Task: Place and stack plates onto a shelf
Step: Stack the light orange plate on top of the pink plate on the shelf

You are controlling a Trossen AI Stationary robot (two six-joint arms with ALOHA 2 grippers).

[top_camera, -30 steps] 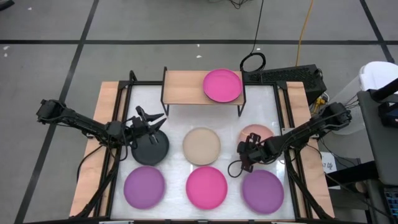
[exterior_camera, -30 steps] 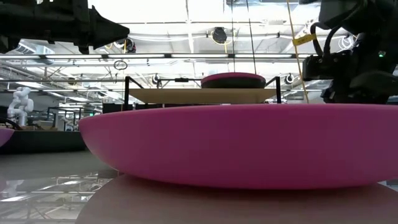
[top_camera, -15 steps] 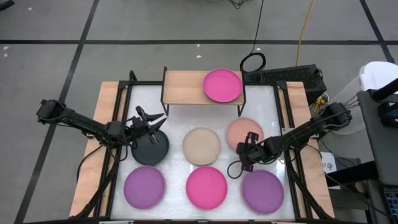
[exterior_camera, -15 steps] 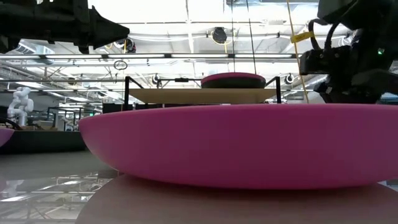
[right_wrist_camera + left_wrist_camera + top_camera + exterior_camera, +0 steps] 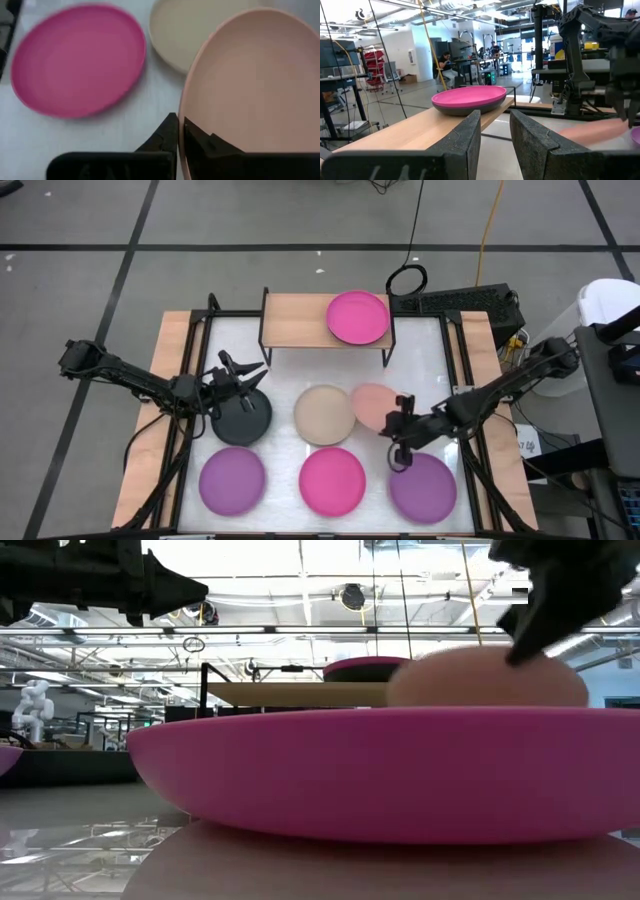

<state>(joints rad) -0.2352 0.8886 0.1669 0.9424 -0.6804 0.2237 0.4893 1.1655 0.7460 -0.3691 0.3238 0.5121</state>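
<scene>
Two dark fingers of the right gripper [image 5: 180, 131] pinch the rim of the salmon plate [image 5: 255, 85], held lifted and tilted above the table [image 5: 285, 360], its far edge overlapping the beige plate [image 5: 323, 415] in the high view. Below that hold lie the front magenta plate [image 5: 332, 480] and a purple plate [image 5: 423, 487], with another purple plate [image 5: 232, 481] at front left, each apart from its neighbours with bare white surface between them. Toward the shelf [image 5: 295, 320] from the salmon plate, a strip of table lies bare; the shelf's board is bare on its left half and carries a magenta plate [image 5: 358, 317] on its right half. The left gripper [image 5: 243, 372] hovers over the grey plate [image 5: 241, 417], its fingers spread partway around nothing, as the left wrist view shows [image 5: 495, 127]. That wrist view shows the shelf plate sitting flat on the board, with people at desks in the room behind. Only the low view shows the salmon plate [image 5: 487, 678] raised level with the shelf top, behind the big magenta plate's rim [image 5: 380, 772]. No readable writing shows on any plate or the shelf.
</scene>
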